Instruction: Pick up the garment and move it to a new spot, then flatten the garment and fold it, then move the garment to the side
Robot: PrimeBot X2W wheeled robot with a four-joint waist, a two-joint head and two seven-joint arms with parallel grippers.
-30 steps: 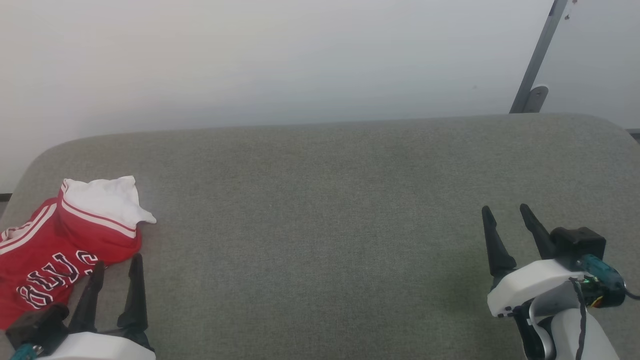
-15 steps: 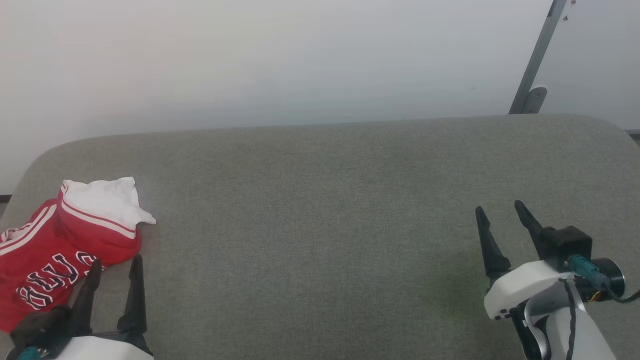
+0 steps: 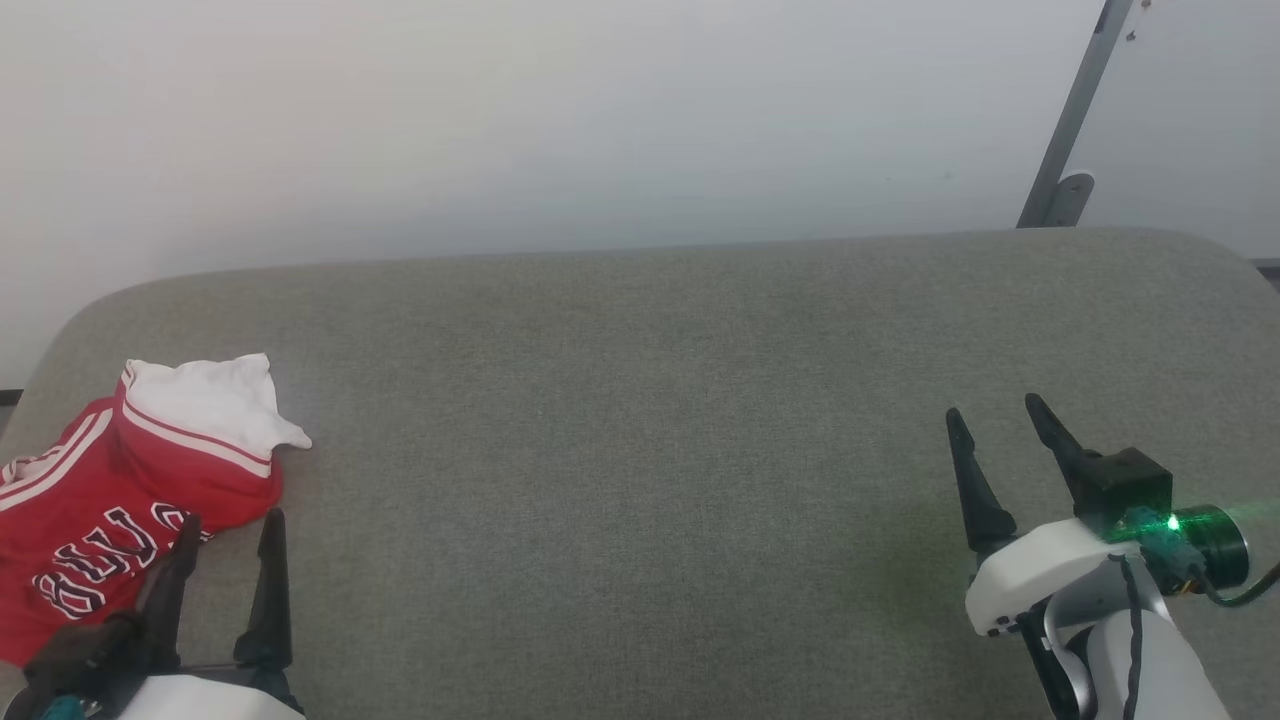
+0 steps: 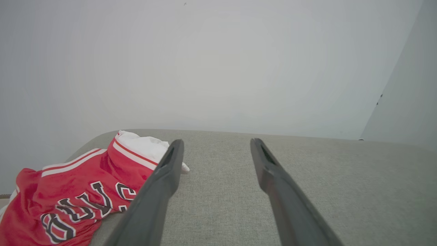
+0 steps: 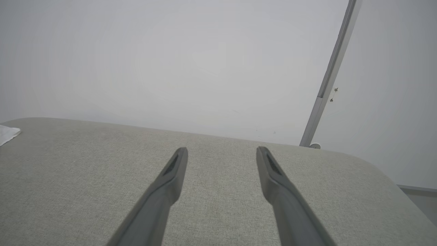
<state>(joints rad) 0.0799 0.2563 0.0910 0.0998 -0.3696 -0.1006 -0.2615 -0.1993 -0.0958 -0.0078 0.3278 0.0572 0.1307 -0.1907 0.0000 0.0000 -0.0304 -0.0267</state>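
At the left edge of the worktop point(image 3: 640, 400), the garment point(image 3: 120, 490) lies crumpled in a loose heap. Its red body faces up with the dark, white-outlined lettering visible. A white sleeve with red-and-white striped trim points toward the far edge.

The left gripper point(image 3: 231, 517) is at the near edge, just beside the garment. Its fingers point(image 3: 268, 590) are spread apart and hold nothing. In the head view, the outer finger overlaps the garment's lower hem, and the inner finger stands over bare worktop just beside the red fabric. In the left wrist view, the garment point(image 4: 75, 191) lies to the left of the left gripper point(image 4: 216, 140). The left finger crosses in front of the white sleeve tip and the hem, and the gap between the fingers shows bare worktop. Contact between finger and cloth cannot be determined.

The right gripper point(image 3: 992, 405) is near the right end of the near edge, well apart from the garment. Its fingers are spread and empty. In the right wrist view, the right gripper point(image 5: 222, 149) points over bare worktop, and a white corner of the garment point(image 5: 6, 134) shows at the far left.
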